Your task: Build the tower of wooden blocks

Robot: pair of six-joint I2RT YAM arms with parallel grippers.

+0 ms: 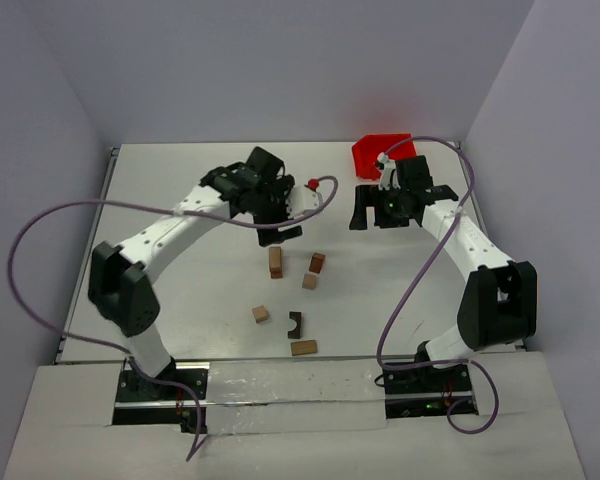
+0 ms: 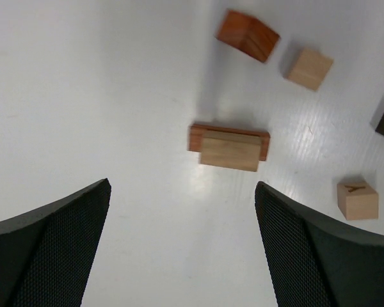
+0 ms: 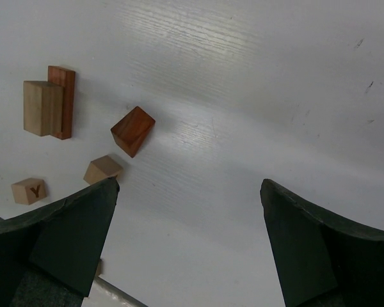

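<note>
The white table (image 1: 180, 200) is smooth, faintly grained and glossy with glare, and plain grey walls enclose it. Both white-and-black arms reach over its far half, and purple cables (image 1: 40, 250) loop off them.

A red plastic bin (image 1: 380, 152) sits against the far edge, at about 1 o'clock from the table's centre. It is just beyond the right gripper (image 1: 376, 215), whose jaws are spread fully and hold nothing. That gripper hangs over bare table, well apart from every block.

The left gripper (image 1: 282, 232) hangs near the centre, its jaws also spread wide and empty. Its fingers (image 2: 64, 243) are black with a fine mesh texture.

The tower (image 1: 275, 262) stands just at this gripper's 6 o'clock. The left wrist view shows it as a pale tan block lying on a slightly longer red-brown bar, touching neither finger.

The loose wood blocks lie around the tower, all apart from it:
- **Flat bar** (image 1: 303, 348): tan, farthest out at 5 o'clock, nearest the arm bases.
- **Arch block** (image 1: 295, 323): dark, with a notch, also at 5 o'clock.
- **Red-brown cube** (image 1: 317, 262): sharp-edged, near the tower at 3 o'clock.
- **Pale cube** (image 1: 310, 281): at 4 o'clock, just beside the red-brown cube.
- **Lettered cube** (image 1: 261, 314): pale, marked with a dark Y, at 6 to 7 o'clock.

A small red knob sits on the left arm's white wrist, where the purple cable attaches.
</note>
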